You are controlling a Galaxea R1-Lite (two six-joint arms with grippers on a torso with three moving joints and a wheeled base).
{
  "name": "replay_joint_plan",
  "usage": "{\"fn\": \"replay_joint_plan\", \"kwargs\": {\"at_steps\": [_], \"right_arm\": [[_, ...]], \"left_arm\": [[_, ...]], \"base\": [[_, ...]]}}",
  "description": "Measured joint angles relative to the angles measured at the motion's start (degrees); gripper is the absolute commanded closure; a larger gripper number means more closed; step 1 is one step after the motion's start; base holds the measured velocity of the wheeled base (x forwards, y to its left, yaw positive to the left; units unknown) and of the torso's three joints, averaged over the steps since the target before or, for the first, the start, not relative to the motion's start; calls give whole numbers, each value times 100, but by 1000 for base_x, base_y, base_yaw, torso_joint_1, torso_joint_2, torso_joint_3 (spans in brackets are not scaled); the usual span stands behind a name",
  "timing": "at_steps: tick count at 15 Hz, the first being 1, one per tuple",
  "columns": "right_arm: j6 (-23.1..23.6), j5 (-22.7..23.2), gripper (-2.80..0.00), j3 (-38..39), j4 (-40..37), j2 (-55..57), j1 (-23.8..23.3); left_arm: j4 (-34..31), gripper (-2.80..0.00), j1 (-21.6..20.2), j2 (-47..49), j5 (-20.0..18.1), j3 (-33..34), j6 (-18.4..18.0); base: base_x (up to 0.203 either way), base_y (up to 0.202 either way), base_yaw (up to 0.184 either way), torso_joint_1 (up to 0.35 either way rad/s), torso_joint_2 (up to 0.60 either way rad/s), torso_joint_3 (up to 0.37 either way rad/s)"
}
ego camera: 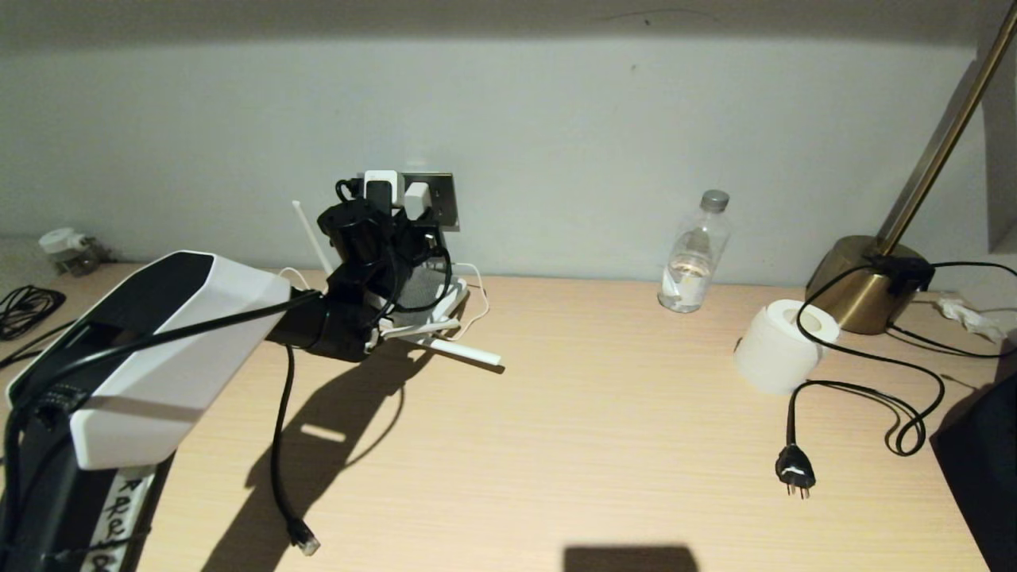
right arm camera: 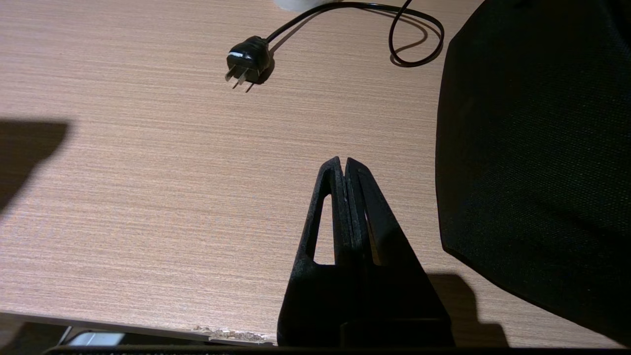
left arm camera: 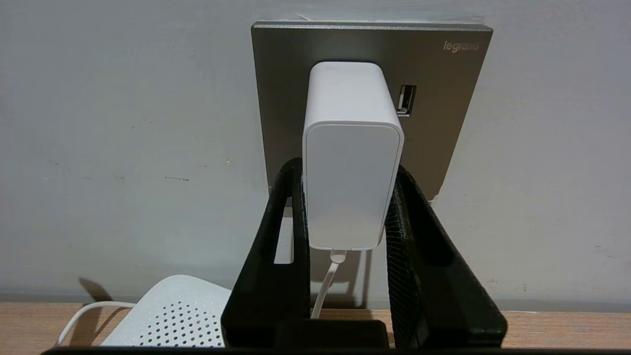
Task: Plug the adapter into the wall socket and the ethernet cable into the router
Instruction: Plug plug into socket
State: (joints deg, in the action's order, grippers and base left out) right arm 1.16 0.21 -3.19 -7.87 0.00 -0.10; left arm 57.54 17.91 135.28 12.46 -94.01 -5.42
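Observation:
The white adapter stands out from the grey wall socket, its pins hidden and its thin white cord hanging down. My left gripper is shut on the adapter's two sides. In the head view the left gripper reaches up to the wall socket, where the adapter shows. The white router lies on the desk under that arm, partly hidden, antennas sticking out. The ethernet cable trails from under the arm to a clear connector near the front edge. My right gripper hangs shut and empty over the desk.
A water bottle, a white paper roll and a brass lamp base stand at the back right. A black two-pin plug lies on the desk. A dark bulky object sits at the right edge. Coiled black cords lie far left.

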Motion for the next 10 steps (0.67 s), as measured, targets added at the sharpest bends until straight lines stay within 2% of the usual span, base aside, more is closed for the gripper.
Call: {"fn": "replay_joint_plan", "kwargs": {"at_steps": [10], "right_arm": [[5,4,0,0,2,0,0]], "left_arm": [[-189,0,-11,38,-11,-77,6]], "base": [[0,0,0,0,0,0]]}}
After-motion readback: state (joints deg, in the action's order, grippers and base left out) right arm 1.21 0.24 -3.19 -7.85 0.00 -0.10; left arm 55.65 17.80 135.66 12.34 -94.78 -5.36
